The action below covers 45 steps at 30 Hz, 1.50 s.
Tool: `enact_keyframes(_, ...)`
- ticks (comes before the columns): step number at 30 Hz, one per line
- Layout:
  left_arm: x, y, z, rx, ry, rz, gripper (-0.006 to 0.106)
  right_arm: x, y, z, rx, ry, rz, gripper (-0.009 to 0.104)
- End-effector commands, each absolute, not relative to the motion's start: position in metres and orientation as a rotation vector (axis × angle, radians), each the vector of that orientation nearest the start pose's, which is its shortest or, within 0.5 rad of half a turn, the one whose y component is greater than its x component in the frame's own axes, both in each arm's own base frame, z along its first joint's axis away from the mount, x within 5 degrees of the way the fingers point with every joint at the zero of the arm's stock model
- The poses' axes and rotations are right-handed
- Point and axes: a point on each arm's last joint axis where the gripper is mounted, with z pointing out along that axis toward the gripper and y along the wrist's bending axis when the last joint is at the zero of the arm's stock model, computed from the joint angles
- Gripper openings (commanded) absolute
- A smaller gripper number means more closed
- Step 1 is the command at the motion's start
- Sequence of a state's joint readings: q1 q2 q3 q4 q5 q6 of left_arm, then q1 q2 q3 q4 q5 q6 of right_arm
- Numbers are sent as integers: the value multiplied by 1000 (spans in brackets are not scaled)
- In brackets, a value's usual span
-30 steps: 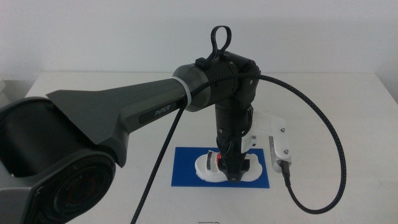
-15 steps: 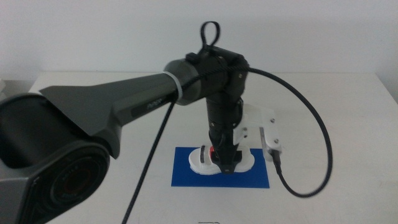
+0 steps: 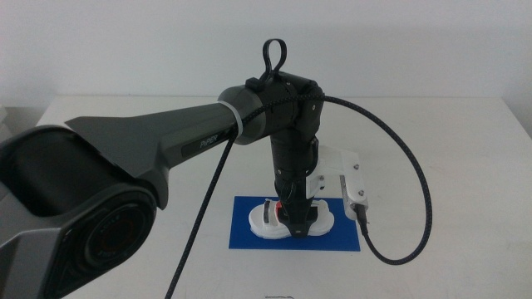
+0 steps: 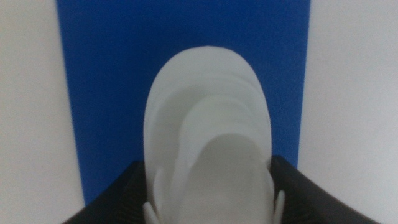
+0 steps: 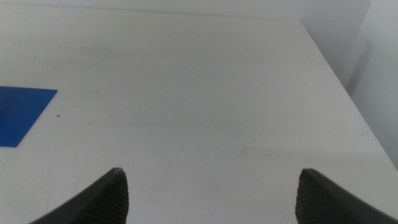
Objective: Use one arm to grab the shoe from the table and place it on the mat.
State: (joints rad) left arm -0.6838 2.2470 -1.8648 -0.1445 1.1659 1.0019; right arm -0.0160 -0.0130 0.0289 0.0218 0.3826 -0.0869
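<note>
The white chunky-soled shoe (image 3: 261, 220) is over the middle of the blue mat (image 3: 246, 237), low enough that I cannot tell whether it touches. My left gripper (image 3: 296, 219) comes straight down on it and is shut on its middle; a red strap shows beside the jaws. The left wrist view has the shoe's pale toe (image 4: 208, 124) against the mat (image 4: 106, 74), with the left gripper (image 4: 208, 202) and its dark jaws tight against both sides. Off to the right over the bare table (image 5: 205, 93), my right gripper (image 5: 211, 193) is open and holds nothing.
The white tabletop (image 3: 449, 158) runs wide around the mat. A black braided cable (image 3: 420, 187) loops from the left wrist out to the right of the mat. A mat corner (image 5: 18, 115) shows in the right wrist view.
The left gripper has moved a little to the left and slightly down over the mat, taking the shoe with it. The cable loop has swung along.
</note>
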Motion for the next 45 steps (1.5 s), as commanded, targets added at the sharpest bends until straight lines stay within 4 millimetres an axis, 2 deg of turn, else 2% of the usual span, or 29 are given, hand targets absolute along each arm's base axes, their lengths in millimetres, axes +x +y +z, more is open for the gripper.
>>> enact_keyframes(1, 350, -304, 213, -2453, -2294, 218, -2, 52, 0, 182, -68, 1788, -68, 94)
enact_keyframes(8, 350, -304, 213, -2476, -2271, 213, 0, 52, 0, 182, -68, 1788, -68, 94)
enact_keyframes(9, 350, -304, 213, -2482, -2279, 210, 19, 52, 0, 182, -68, 1788, -68, 94)
enact_keyframes(18, 352, -305, 214, -2495, -2295, 205, 68, 52, 0, 182, -68, 1788, -68, 94)
enact_keyframes(22, 352, -305, 214, -2494, -2294, 205, 81, 52, 0, 182, -68, 1788, -68, 94)
enact_keyframes(26, 351, -304, 215, -2484, -2285, 208, 86, 52, 0, 182, -68, 1788, -68, 94)
enact_keyframes(30, 346, -301, 228, -2447, -2317, 216, 86, 52, 0, 182, -68, 1788, -68, 94)
enact_keyframes(43, 316, -277, 327, -2526, -2495, 211, 86, 52, 0, 182, -68, 1788, -68, 94)
enact_keyframes(45, 314, -267, 341, -2541, -2528, 176, 86, 52, 0, 182, -68, 1788, -68, 94)
